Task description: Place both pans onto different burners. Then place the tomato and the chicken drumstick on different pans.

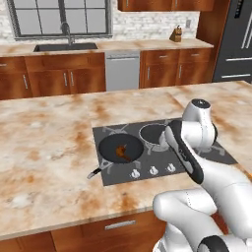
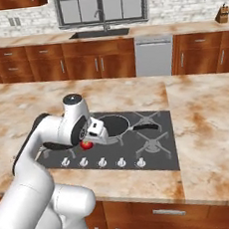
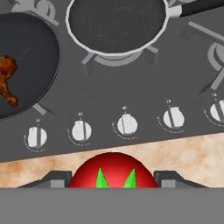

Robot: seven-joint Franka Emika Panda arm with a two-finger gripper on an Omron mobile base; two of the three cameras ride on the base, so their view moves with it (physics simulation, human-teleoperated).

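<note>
Red tomato (image 3: 113,170) is clamped in the gripper (image 3: 113,177) above the cooktop's (image 3: 109,92) knob edge, held for carrying to the empty pan (image 3: 116,24); the drumstick (image 3: 6,81) is seated in the other pan (image 3: 30,52).

tomato (image 3: 113,170) lower half cut off, drumstick pan (image 3: 26,61) cropped left

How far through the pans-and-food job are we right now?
Done: both pans sit on separate burners, and the chicken drumstick lies in the left pan. In hand: the hand has the tomato between its fingers, over the cooktop's knob row. Left: carry the tomato to the empty pan and release it there.
</note>
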